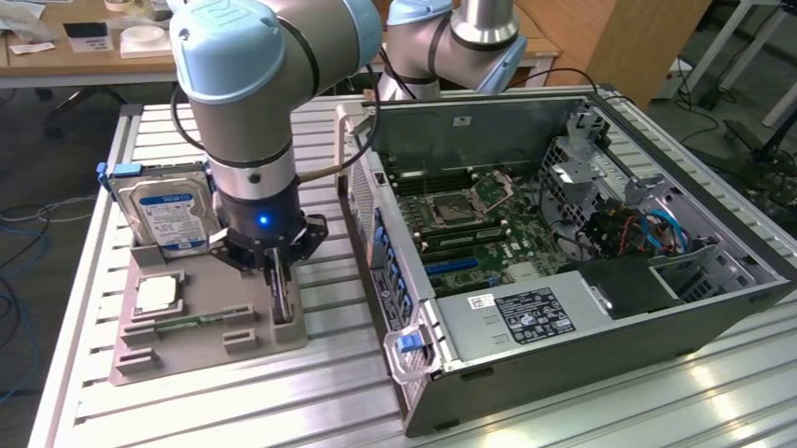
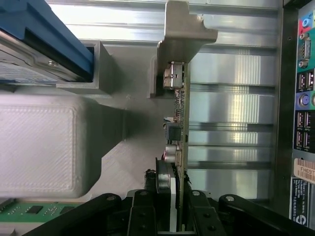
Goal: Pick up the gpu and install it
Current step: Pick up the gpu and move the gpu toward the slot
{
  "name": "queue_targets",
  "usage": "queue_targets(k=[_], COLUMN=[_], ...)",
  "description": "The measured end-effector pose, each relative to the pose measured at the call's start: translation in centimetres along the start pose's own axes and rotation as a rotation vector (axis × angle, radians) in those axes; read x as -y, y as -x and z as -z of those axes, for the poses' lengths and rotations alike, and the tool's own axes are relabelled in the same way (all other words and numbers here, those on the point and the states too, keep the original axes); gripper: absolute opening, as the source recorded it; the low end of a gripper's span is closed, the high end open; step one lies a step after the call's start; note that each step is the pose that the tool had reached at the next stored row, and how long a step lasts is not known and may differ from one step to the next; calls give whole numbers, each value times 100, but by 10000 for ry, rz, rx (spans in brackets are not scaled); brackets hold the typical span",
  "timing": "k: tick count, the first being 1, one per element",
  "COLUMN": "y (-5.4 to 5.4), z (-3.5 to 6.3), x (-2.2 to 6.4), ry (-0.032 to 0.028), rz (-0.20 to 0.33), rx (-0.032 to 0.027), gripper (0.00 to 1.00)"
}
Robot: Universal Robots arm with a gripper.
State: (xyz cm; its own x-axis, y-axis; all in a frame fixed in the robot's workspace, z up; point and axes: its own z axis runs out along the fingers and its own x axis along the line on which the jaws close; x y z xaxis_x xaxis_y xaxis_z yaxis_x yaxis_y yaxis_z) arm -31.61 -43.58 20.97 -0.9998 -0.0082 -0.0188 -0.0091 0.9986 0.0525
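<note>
The gpu (image 1: 284,301) stands on its edge in a slot of the grey holder tray (image 1: 187,350), on the side facing the computer case. In the wrist view the gpu (image 2: 181,113) is seen edge-on, its silver end bracket (image 2: 184,29) at the far end and the black cooler near the fingers. My gripper (image 1: 276,271) points straight down over the card. In the wrist view my gripper (image 2: 173,221) has one black finger (image 2: 143,216) on each face of the card, pressed close against it. The card still sits in the holder.
On the holder also stand a silver hard drive (image 1: 168,215) with a blue-white label, a processor (image 1: 157,294) and a green memory stick (image 1: 200,322). The open computer case (image 1: 697,308) lies at the exterior view's right, motherboard (image 1: 480,233) exposed. Its rear ports (image 2: 302,98) sit close beside the card.
</note>
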Motion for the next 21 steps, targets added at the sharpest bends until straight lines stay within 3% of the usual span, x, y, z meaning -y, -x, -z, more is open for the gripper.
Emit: queue_targets(k=[5, 6, 21], y=[2, 5, 18], z=[132, 284, 956], x=[-7, -15, -50], ry=[2, 3, 2], rz=[0, 0, 0], rx=[-1, 0, -1], gripper=[28, 28, 28])
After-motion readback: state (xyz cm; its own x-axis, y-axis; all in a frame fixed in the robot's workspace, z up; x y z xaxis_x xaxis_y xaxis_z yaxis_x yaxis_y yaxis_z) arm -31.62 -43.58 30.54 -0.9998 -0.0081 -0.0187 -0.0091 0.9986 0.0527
